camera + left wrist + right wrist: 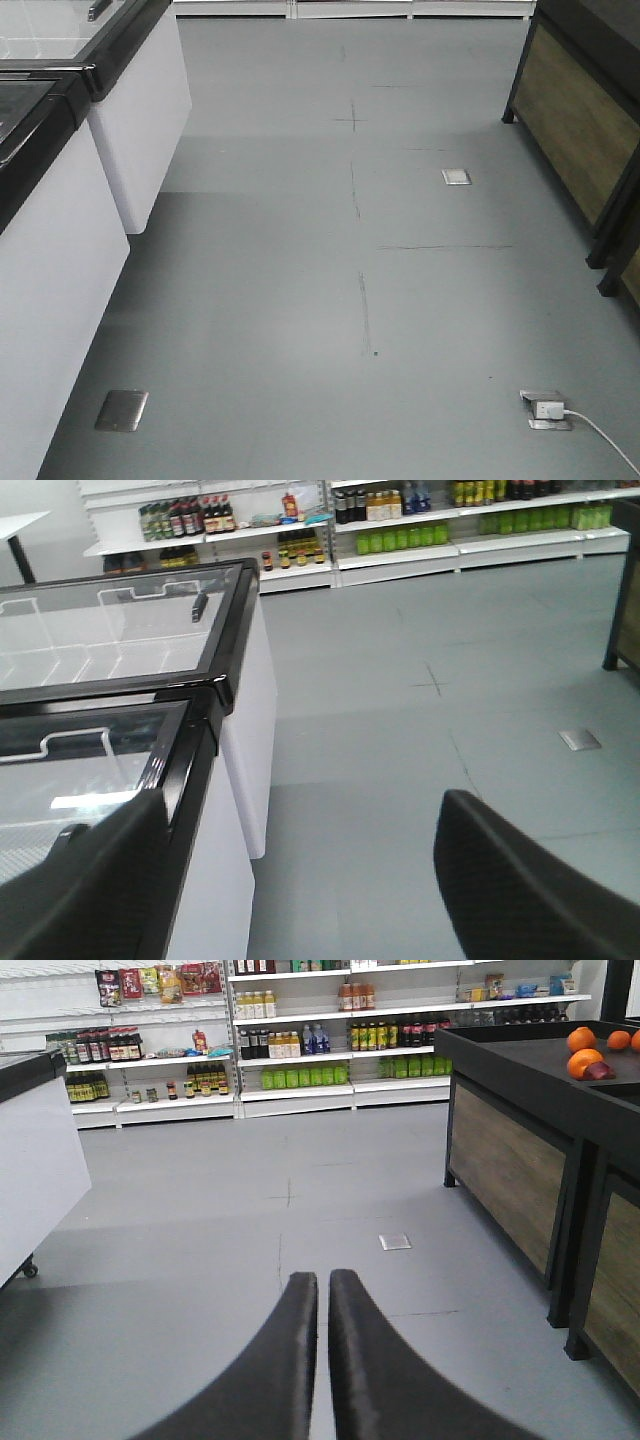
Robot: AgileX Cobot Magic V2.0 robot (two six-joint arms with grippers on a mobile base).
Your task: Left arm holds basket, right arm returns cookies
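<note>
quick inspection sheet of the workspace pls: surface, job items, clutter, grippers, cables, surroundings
surface: grey floor, faint line marks
job's things: basket and cookies, nothing seen
clutter: nothing seen
grippers: left gripper open, holding nothing; right gripper shut, holding nothing
cables: white cable plugged into a floor socket
surroundings: glass-lidded freezers, stocked shelves, dark stand with oranges

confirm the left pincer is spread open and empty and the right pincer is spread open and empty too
Not quite. The right pincer is shut, closed to a thin slit with nothing in it, as the right wrist view shows. The left pincer is spread open and empty, as you said.
</note>
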